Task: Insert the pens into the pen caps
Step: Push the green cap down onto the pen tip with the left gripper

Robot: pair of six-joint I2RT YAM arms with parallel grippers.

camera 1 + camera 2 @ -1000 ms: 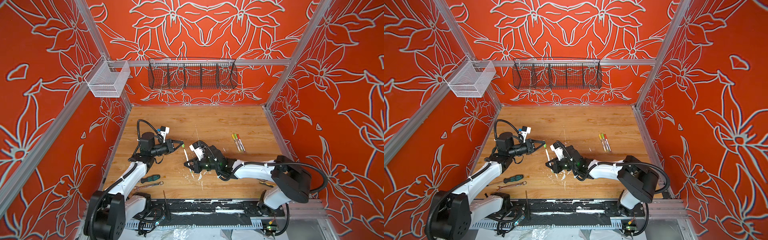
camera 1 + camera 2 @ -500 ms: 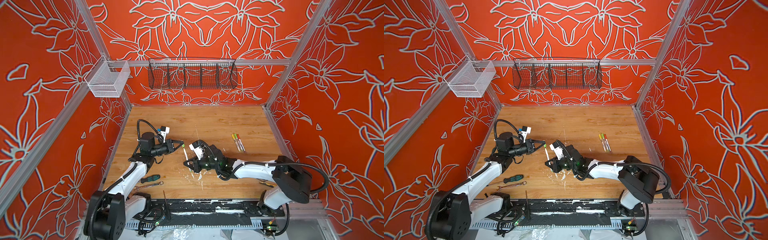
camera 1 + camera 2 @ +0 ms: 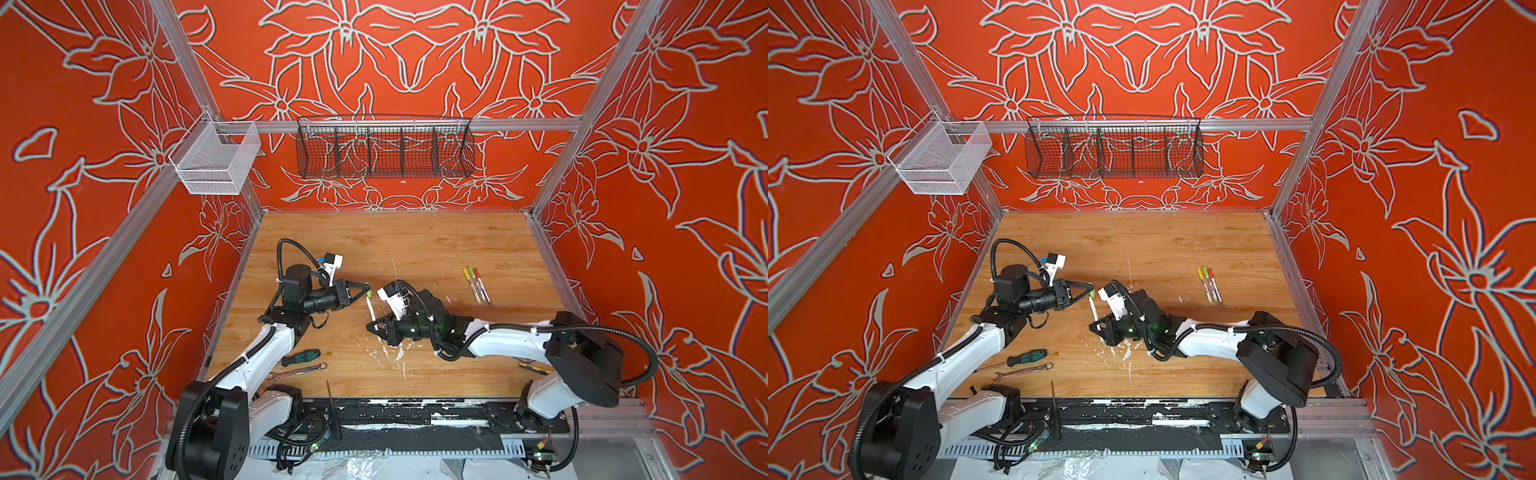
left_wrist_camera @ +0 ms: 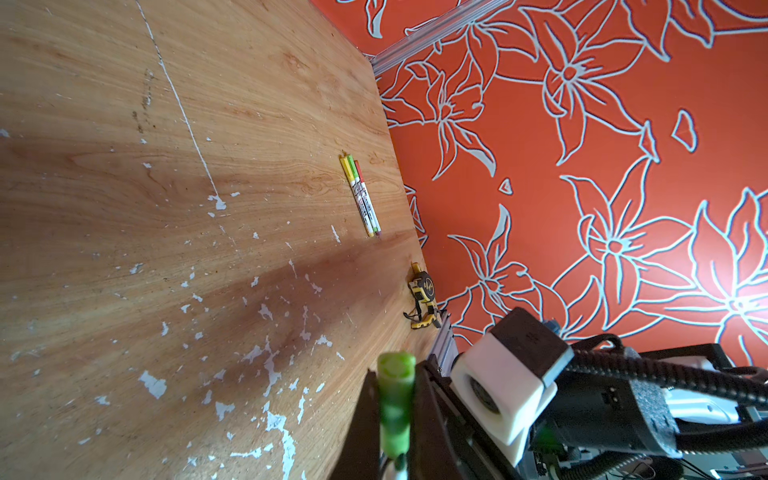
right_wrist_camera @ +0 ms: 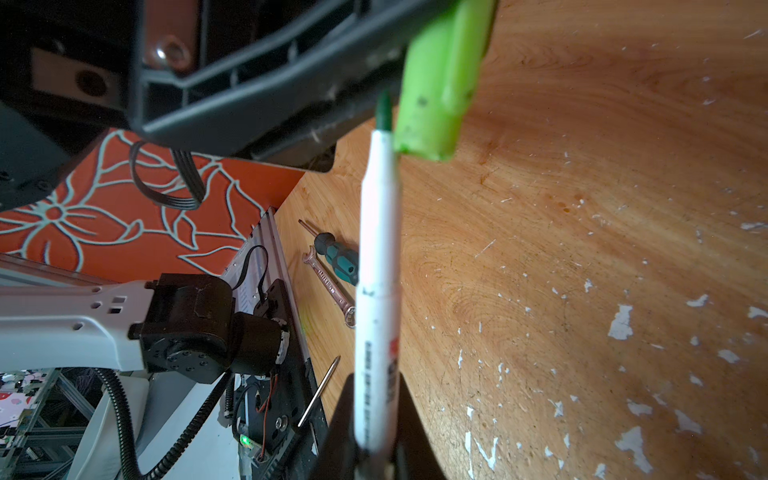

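My left gripper (image 3: 367,289) (image 3: 1090,291) (image 4: 395,432) is shut on a green pen cap (image 3: 368,293) (image 4: 397,407) (image 5: 440,83). Just below it, my right gripper (image 3: 376,328) (image 3: 1099,328) (image 5: 376,440) is shut on a white pen (image 3: 371,311) (image 3: 1094,311) (image 5: 378,291) that points up at the cap. In the right wrist view the pen's dark green tip (image 5: 383,112) lies alongside the cap's open end, outside it. Three capped pens (image 3: 476,284) (image 3: 1209,284) (image 4: 360,195) lie side by side on the right of the wooden table.
A green-handled screwdriver (image 3: 301,357) and a silver wrench (image 3: 297,372) lie near the left arm at the front. A yellow-black tape measure (image 4: 422,299) sits by the right wall. A black wire basket (image 3: 384,147) and a white mesh basket (image 3: 216,160) hang on the walls.
The right gripper has shifted the pen a little, close under the green cap. The left arm has hardly moved, and both grips are unchanged.
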